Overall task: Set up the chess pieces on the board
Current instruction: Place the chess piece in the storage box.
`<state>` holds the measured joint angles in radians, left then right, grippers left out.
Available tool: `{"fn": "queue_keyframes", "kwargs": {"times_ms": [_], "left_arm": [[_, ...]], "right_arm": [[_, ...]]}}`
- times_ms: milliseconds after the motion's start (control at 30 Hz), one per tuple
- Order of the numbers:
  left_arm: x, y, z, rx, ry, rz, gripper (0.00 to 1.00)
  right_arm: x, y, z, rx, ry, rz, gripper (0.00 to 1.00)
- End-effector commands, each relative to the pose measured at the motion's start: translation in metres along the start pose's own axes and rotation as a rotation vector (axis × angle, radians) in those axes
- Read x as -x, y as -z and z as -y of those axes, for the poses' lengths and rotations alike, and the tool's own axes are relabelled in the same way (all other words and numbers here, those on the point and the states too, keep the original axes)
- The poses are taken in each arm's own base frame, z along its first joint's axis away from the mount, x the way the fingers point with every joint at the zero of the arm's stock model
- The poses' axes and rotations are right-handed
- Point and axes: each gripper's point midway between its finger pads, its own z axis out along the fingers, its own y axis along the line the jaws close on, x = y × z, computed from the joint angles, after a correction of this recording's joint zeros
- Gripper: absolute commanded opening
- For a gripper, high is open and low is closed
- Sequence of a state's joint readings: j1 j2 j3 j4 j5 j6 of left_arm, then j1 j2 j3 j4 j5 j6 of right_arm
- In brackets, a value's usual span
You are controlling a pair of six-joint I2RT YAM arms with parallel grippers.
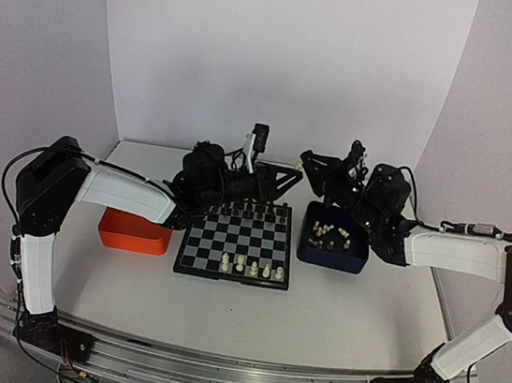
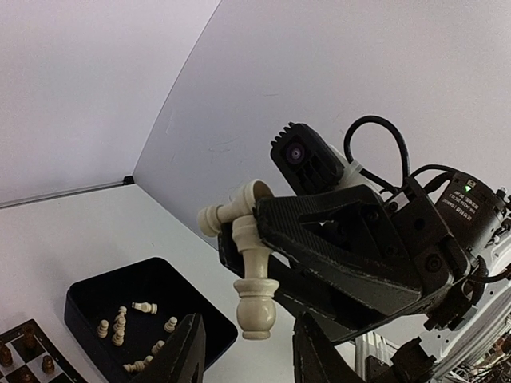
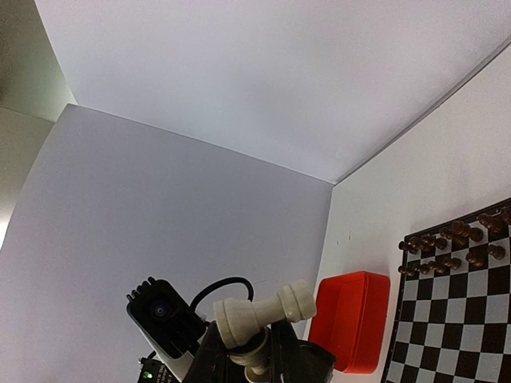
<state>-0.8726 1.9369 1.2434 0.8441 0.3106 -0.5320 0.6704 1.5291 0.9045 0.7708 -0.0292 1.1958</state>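
I see both arms raised, tip to tip, above board far edge. Right gripper pinches two chess pieces; left gripper fingers apart.

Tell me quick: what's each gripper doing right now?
Left gripper: open, straddling the cream chess piece without gripping it.
Right gripper: closed on the cream chess piece.

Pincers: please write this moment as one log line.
right pincer: shut on white piece; left pincer: open near its base; board: partly set
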Motion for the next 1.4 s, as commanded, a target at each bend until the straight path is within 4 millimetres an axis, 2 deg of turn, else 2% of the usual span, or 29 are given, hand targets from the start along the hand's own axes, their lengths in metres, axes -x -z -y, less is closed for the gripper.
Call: {"fn": "queue_keyframes", "kwargs": {"times_ms": [0,167,267,333,433,533,733,933,967,1000,1067,1233,1367], "left_arm": [[0.029,-0.004,0.019,-0.05,-0.022,0.092,0.36],[0.031,-0.004,0.019,-0.048,-0.018,0.098,0.24],[0.032,-0.004,0.017,-0.036,-0.017,0.104,0.08],[0.033,-0.003,0.016,-0.027,-0.017,0.108,0.01],[0.035,-0.002,0.017,-0.025,-0.024,0.117,0.0],[0.037,-0.001,0.017,-0.02,-0.031,0.124,0.0],[0.033,0.003,0.018,0.004,-0.053,0.07,0.0],[0.025,0.01,0.017,0.034,-0.049,0.003,0.0],[0.024,0.011,0.018,0.03,-0.048,-0.003,0.0],[0.024,0.012,0.018,0.032,-0.047,-0.009,0.0],[0.023,0.012,0.017,0.043,-0.042,-0.021,0.0],[0.017,0.002,0.016,0.034,-0.039,-0.068,0.0],[0.013,-0.005,0.026,-0.022,-0.043,-0.122,0.0]], "right_arm": [[0.003,0.006,-0.028,0.088,-0.011,0.004,0.01],[-0.002,0.004,-0.028,0.091,-0.025,-0.016,0.01],[-0.006,0.003,-0.028,0.093,-0.028,-0.027,0.01],[-0.007,0.003,-0.029,0.095,-0.028,-0.031,0.01],[-0.009,0.003,-0.028,0.094,-0.026,-0.038,0.02],[-0.01,0.003,-0.026,0.089,-0.023,-0.04,0.07],[-0.002,0.009,-0.017,0.055,0.024,0.013,0.4],[0.011,0.024,-0.018,0.019,0.098,0.085,0.58],[0.012,0.025,-0.017,0.013,0.107,0.093,0.69],[0.013,0.026,-0.017,0.007,0.116,0.098,0.74],[0.014,0.028,-0.016,-0.001,0.129,0.104,0.77],[0.013,0.027,-0.015,-0.013,0.149,0.093,0.75],[0.016,0.032,-0.016,-0.004,0.261,0.064,0.74]]}}
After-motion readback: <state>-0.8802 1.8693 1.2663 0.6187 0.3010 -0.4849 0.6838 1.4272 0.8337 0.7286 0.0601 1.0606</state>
